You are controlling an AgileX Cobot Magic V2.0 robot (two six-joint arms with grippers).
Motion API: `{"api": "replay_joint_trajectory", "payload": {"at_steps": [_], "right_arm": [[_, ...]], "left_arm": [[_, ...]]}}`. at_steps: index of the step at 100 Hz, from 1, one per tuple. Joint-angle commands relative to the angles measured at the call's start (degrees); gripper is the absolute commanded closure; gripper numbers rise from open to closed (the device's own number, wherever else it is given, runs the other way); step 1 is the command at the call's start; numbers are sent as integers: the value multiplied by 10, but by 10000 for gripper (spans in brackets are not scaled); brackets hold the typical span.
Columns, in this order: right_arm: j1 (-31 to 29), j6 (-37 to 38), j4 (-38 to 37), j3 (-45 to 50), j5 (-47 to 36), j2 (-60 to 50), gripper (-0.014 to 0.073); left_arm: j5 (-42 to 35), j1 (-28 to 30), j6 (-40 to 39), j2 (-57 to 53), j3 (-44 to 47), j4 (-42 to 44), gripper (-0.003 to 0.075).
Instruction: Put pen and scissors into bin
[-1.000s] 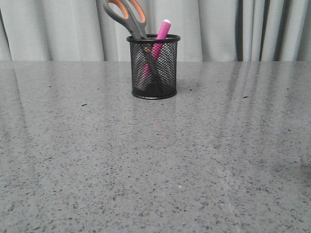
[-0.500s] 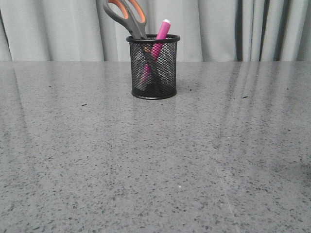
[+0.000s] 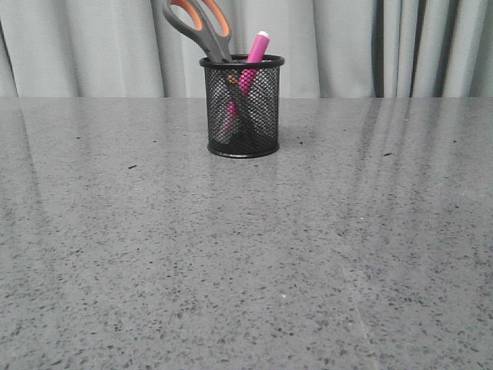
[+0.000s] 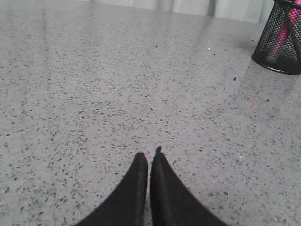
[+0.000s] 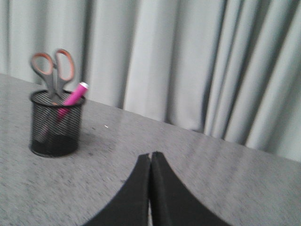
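The black mesh bin [image 3: 243, 106] stands upright at the far middle of the table. The scissors [image 3: 202, 27] stand in it, blades down, handles out over the rim to the left. The pink pen [image 3: 254, 50] leans in it, cap up to the right. The bin [image 5: 55, 123], scissors [image 5: 54, 68] and pen [image 5: 74, 96] also show in the right wrist view. The bin [image 4: 281, 38] sits at the edge of the left wrist view. My left gripper [image 4: 149, 154] is shut and empty over bare table. My right gripper [image 5: 150, 155] is shut and empty, well away from the bin. Neither gripper shows in the front view.
The grey speckled table [image 3: 246, 254] stretches across the front view. A grey curtain [image 3: 347, 46] hangs behind its far edge.
The bin with its contents has shifted very slightly left in the front view. A faint shadow at the front right edge has gone.
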Motion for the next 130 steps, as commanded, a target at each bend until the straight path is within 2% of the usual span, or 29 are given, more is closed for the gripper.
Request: {"api": "replay_joint_trajectory", "payload": {"at_steps": [1,22,48,55,59,65,66,67,73,74,75,83,89,121,127,128,130], "right_arm": [[-39,3,-2,25,-15,-24,659],[-98,3,-2,95,-56,-55,659],[-98,3,-8,104,-54,-54,659],[-98,-1,11,104,-66,-54,659],[-98,-23,44,104,-70,-54,659],[-98,-126,139,104,-71,-54,659],[-98,-154,178,104,-71,-54,659],[-98,-168,178,104,-73,-54,659],[-98,-288,294,104,-82,-54,659],[-98,-337,345,104,-86,-54,659],[-98,-337,362,104,-86,-54,659],[-98,-516,549,104,-98,-54,659],[-98,-587,650,104,-103,-54,659],[-101,-612,687,104,-89,-54,659],[-105,-725,779,104,-82,-54,659],[-105,-725,792,104,-82,-54,659],[-108,-797,844,104,-80,-54,659]], "left_arm": [[-27,2,-2,-18,13,-10,740],[-27,2,-2,-18,13,-10,740],[-27,2,-2,-18,13,-10,740],[-27,2,-2,-18,13,-10,740],[-27,2,-2,-18,13,-10,740],[-27,2,-2,-18,13,-10,740],[-27,2,-2,-18,13,-10,740],[-27,2,-2,-18,13,-10,740],[-27,2,-2,-18,13,-10,740],[-27,2,-2,-18,13,-10,740],[-27,2,-2,-18,13,-10,740],[-27,2,-2,-18,13,-10,740],[-27,2,-2,-18,13,-10,740],[-27,2,-2,-18,13,-10,740],[-27,2,-2,-18,13,-10,740],[-27,2,-2,-18,13,-10,740],[-27,2,-2,-18,13,-10,740]]}}
